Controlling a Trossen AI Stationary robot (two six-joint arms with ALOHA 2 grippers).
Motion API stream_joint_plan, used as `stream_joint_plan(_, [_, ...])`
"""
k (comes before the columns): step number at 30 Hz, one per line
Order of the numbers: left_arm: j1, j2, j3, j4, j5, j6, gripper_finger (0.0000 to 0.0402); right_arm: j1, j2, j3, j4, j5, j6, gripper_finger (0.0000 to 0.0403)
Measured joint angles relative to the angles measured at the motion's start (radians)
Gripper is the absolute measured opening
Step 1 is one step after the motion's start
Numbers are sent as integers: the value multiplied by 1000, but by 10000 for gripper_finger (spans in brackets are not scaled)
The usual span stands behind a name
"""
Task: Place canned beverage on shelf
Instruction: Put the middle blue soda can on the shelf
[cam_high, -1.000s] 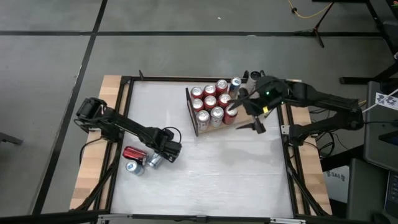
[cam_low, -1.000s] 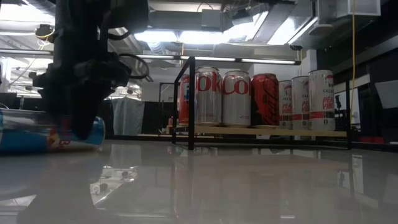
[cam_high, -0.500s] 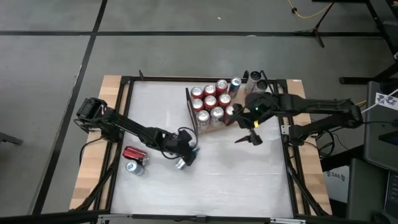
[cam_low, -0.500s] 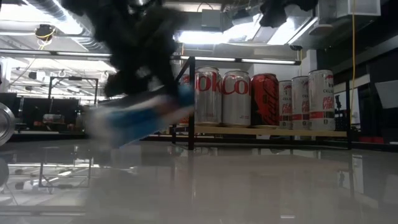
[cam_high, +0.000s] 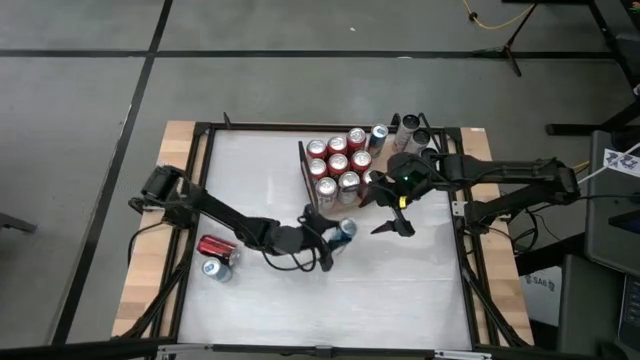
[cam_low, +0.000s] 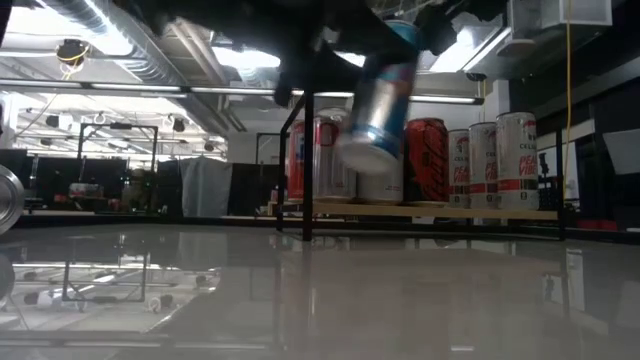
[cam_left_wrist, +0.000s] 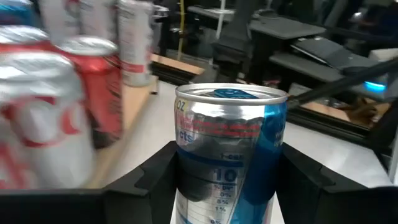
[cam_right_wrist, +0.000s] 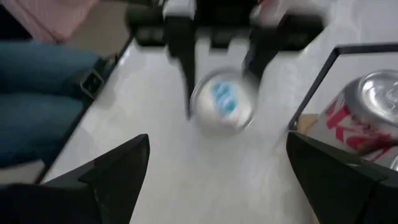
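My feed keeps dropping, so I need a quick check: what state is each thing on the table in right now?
Left gripper: shut on the blue can, near the shelf.
Blue can: held off the table, tilted.
Right gripper: open, empty, beside the shelf.
Shelf: on the table, loaded with upright cans.
Red can: lying on its side.
Silver can: on the table next to the red can.
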Motion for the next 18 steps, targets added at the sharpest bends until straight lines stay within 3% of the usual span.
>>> stream_joint_plan(8, [26,187,10,376,28,136,196,0,0,0,13,1,19,370])
stream_joint_plan(18, [81,334,117,452,106,276,205,0,0,0,20,11,20,370])
